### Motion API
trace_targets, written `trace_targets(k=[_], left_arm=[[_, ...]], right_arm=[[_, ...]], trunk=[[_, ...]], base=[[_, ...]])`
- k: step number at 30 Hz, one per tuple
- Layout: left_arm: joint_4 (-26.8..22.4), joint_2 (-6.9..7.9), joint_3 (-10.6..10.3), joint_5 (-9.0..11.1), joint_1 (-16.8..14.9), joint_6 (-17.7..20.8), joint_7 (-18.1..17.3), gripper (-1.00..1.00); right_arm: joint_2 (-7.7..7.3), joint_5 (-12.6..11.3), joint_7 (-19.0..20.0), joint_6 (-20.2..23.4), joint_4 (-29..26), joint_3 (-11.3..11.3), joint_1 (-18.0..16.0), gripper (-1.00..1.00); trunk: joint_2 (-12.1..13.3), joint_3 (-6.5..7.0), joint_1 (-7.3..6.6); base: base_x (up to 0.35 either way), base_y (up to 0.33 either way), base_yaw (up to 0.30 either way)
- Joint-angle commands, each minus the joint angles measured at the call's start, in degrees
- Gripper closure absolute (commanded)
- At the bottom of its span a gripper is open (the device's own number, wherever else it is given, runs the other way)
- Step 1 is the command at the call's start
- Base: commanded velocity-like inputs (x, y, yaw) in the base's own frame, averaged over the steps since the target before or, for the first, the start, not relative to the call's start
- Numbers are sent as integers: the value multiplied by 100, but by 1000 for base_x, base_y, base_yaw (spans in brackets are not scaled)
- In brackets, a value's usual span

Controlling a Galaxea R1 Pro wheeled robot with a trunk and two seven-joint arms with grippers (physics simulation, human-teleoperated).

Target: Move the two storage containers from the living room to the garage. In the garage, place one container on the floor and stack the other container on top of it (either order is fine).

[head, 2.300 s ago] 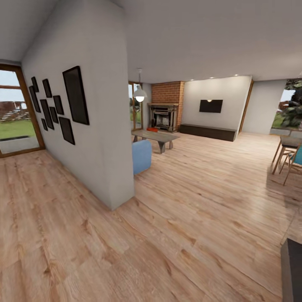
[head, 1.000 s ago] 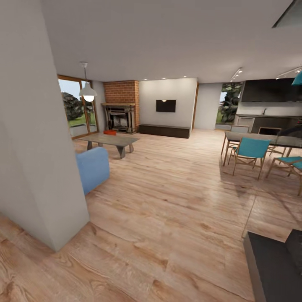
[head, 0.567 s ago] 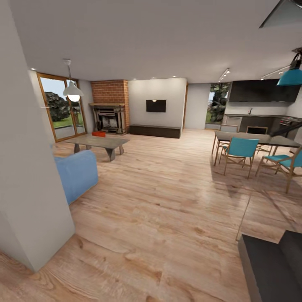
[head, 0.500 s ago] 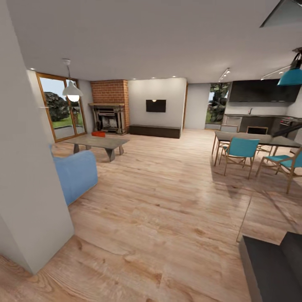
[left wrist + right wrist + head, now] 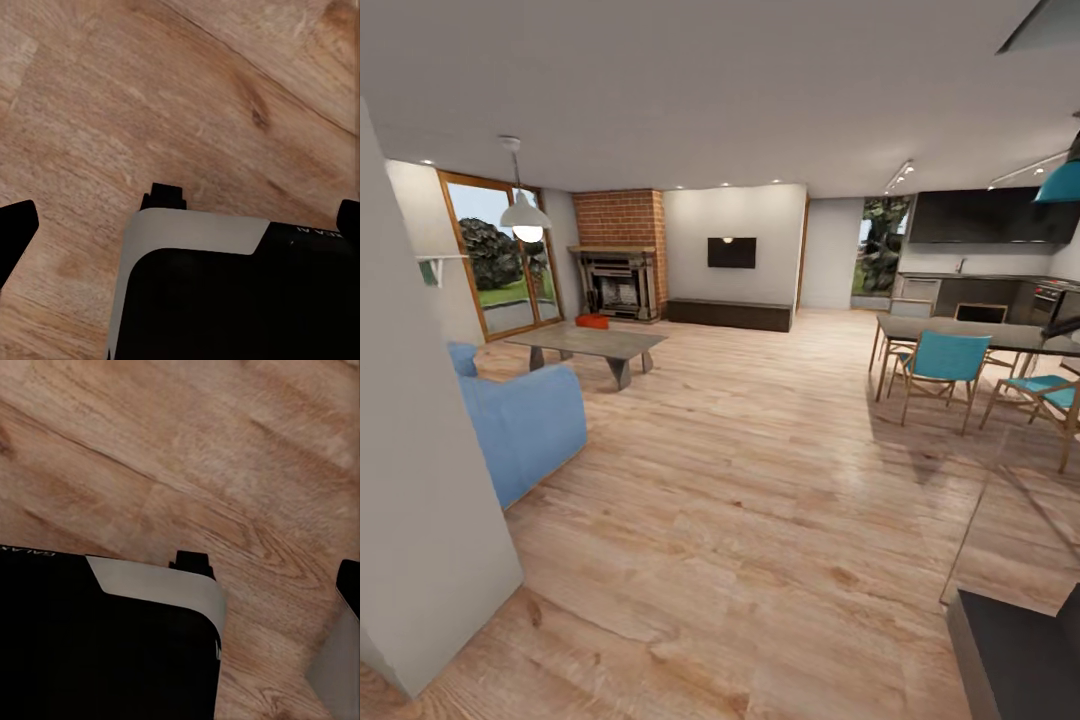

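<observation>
An orange-red container sits far left, on the floor just beyond the coffee table by the fireplace. It is probably light, stiff and thin-walled (best held by its long rims). Whether either gripper is open, I cannot tell. Plank floor; sofa near left.

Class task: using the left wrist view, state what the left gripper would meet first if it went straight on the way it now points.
Probably the wood-plank floor, seen past the robot's black body; depth is unclear.
</observation>
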Motion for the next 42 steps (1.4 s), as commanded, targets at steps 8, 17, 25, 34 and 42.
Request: trace_targets(k=[8, 17, 25, 34, 42], left_arm=[[0, -4, -17, 36, 123, 19, -23, -100], [-3, -146, -20, 34, 197, 30, -23, -100], [-3, -144, -20, 42, 198, 11, -23, -100], [-2, -139, -20, 43, 195, -6, -23, -100], [-3, -139, -20, 43, 194, -2, -23, -100]], right_arm=[[1, -61, 21, -30, 16, 47, -8, -100], [2, -60, 21, -29, 17, 47, -7, -100], [-1, -59, 21, -28, 15, 47, -10, -100], [11, -62, 21, -25, 16, 47, -7, -100], [5, -60, 21, -25, 17, 47, -8, -100]], trunk=[[-4, -7, 3], [-4, -7, 3], [-4, -7, 3], [-4, -7, 3], [-4, -7, 3]], base=[[321, 0, 0], [321, 0, 0], [321, 0, 0], [321, 0, 0], [321, 0, 0]])
